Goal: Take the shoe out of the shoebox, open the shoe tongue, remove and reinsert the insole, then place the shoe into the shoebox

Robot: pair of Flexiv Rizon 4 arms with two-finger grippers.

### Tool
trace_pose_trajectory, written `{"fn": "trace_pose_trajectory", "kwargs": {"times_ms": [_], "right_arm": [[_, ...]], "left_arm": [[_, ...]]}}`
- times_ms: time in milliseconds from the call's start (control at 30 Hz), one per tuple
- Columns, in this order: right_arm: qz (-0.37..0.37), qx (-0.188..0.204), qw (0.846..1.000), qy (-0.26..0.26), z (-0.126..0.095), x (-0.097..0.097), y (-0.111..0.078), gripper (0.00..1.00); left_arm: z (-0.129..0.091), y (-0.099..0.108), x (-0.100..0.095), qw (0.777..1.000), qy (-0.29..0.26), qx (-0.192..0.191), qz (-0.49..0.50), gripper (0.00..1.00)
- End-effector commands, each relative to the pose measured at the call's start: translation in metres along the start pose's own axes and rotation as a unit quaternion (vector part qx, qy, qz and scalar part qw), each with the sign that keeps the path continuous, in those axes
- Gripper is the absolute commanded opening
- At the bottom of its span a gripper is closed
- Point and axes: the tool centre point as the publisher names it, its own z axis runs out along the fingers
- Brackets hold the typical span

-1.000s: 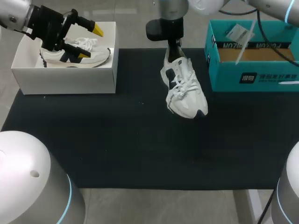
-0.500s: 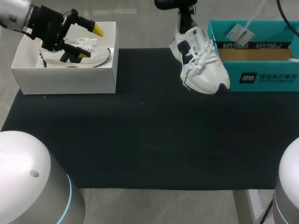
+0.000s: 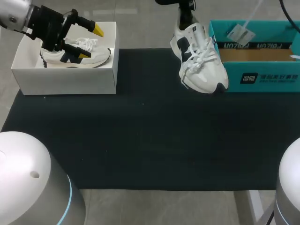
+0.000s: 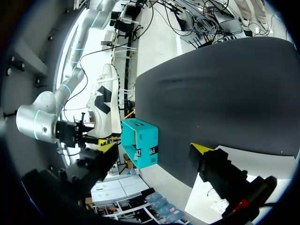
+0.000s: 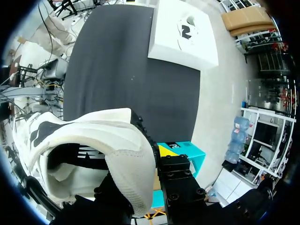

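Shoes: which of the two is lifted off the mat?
The shoe beside the teal shoebox, hanging heel-up from the right pincer; the other shoe lies inside the white shoebox.

The shoe (image 3: 199, 61), white with navy side patches and white laces, hangs heel-up and toe-down just beside the teal shoebox (image 3: 262, 77), at its near corner. That shoebox stands open, showing its brown floor. Well apart from it, a white shoebox (image 3: 65, 80) holds a second shoe (image 3: 75, 55) of the same kind.

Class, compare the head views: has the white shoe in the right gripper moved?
Yes. The white shoe moved rightward and back, from above the black mat to the teal shoebox, overlapping its left wall.
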Motion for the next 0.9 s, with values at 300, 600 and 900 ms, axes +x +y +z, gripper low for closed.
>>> {"fn": "trace_pose_trajectory", "kwargs": {"times_ms": [300, 600, 900], "right_arm": [[0.045, 0.016, 0.999, -0.002, 0.007, -0.004, -0.053, 0.00], [0.038, 0.037, 0.998, -0.014, 0.016, -0.001, -0.152, 0.00], [0.066, 0.066, 0.995, 0.024, 0.046, -0.005, -0.232, 0.00]], "left_arm": [[0.000, 0.000, 0.000, 1.000, 0.001, 0.000, 0.000, 1.00], [0.000, 0.000, 0.000, 1.000, 0.001, 0.000, 0.000, 1.00], [0.000, 0.000, 0.000, 1.000, 0.001, 0.000, 0.000, 1.00]]}}
